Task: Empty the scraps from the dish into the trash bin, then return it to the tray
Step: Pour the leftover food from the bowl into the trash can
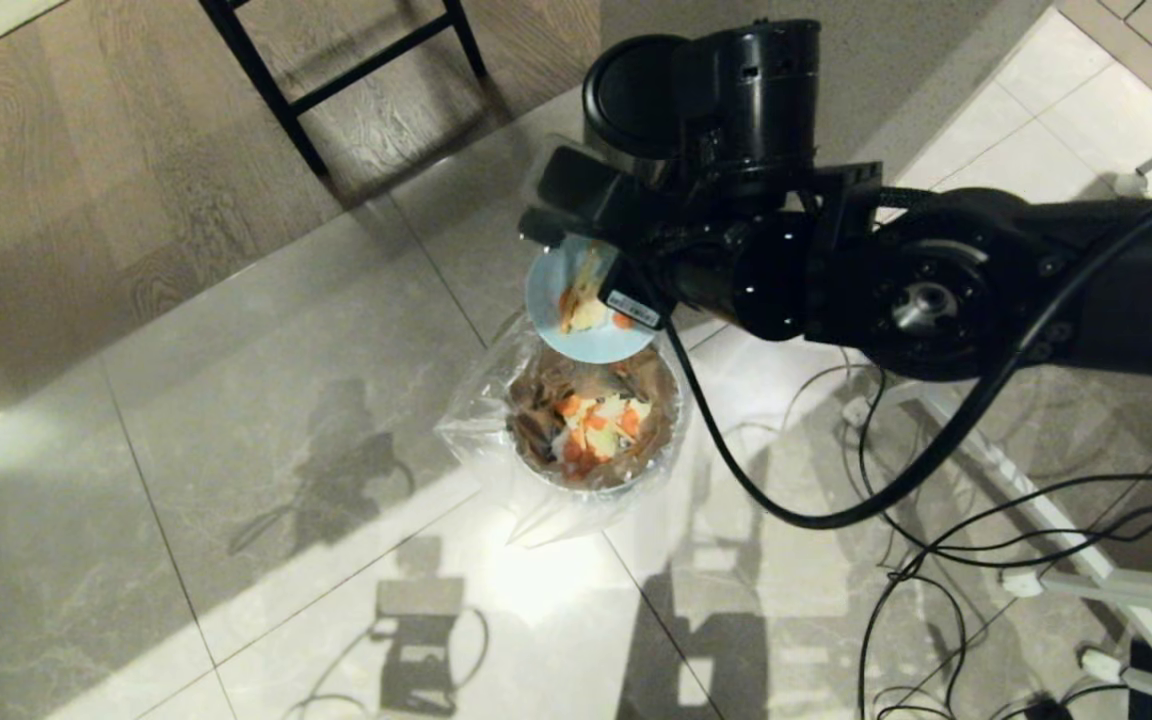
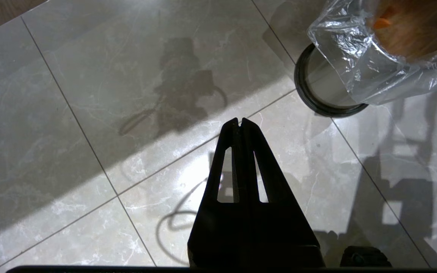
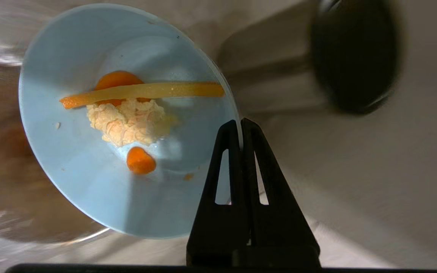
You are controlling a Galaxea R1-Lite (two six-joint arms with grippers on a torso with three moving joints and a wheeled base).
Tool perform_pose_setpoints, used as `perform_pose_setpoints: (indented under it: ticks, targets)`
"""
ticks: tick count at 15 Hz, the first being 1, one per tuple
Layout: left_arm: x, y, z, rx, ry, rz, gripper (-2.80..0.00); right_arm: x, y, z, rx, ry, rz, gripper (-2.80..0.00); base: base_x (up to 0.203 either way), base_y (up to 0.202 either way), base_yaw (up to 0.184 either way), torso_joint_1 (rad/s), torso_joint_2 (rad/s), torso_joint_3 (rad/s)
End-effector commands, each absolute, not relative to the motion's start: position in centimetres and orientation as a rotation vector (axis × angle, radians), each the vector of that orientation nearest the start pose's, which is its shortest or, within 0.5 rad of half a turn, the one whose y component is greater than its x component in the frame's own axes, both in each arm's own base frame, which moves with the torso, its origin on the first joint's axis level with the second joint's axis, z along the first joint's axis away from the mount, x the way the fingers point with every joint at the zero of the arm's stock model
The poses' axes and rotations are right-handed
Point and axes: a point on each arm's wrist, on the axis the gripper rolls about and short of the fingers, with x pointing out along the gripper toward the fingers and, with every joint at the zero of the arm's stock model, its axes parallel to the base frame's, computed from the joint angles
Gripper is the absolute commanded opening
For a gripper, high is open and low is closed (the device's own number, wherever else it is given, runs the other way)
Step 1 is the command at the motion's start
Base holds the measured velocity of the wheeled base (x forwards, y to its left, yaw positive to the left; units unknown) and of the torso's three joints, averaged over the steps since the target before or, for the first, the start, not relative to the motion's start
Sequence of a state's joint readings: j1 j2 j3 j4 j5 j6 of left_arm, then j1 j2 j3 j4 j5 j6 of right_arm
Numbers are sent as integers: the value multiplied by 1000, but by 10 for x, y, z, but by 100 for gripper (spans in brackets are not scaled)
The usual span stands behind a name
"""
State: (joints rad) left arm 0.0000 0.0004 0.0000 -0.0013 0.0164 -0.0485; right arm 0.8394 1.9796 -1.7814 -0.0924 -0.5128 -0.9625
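The pale-blue dish (image 1: 576,335) (image 3: 89,182) hangs steeply tilted just above the trash bin (image 1: 673,432), a steel bin with a clear bag (image 1: 471,425) round its rim. My right gripper (image 3: 240,123) (image 1: 608,285) is shut on the dish's rim. The scraps (image 3: 127,121) still cling inside: carrot slices (image 3: 140,160), an orange-yellow strip (image 3: 142,91) and pale bits. More food waste (image 1: 596,420) lies in the bin. My left gripper (image 2: 240,120) is shut and empty, high over the floor beside the bin (image 2: 323,85). The tray is out of view.
A second steel bin with a black domed lid (image 1: 636,90) stands just behind the dish. Black cables (image 1: 936,520) and a white frame (image 1: 1066,540) lie on the tiles to the right. Black chair legs (image 1: 336,70) stand on the wood floor at the back left.
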Motion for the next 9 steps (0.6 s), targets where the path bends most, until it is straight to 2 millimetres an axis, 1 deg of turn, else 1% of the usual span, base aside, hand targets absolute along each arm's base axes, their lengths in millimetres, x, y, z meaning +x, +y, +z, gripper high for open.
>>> perform_pose_setpoints:
  ticks: [1, 4, 6, 9]
  targets:
    - [-23, 0, 76, -49, 0, 17, -280, 279, 295, 306, -1084, -152, 311, -280, 0, 0, 0, 0, 0, 0]
    - [-23, 0, 76, -49, 0, 17, -280, 277, 304, 303, -1136, -256, 275, -280, 0, 0, 0, 0, 0, 0]
    - [-23, 0, 76, -49, 0, 17, -280, 275, 311, 296, -1152, -321, 277, -280, 0, 0, 0, 0, 0, 0]
    - [-23, 0, 76, -49, 0, 17, -280, 269, 316, 281, -1184, -353, 296, -280, 0, 0, 0, 0, 0, 0]
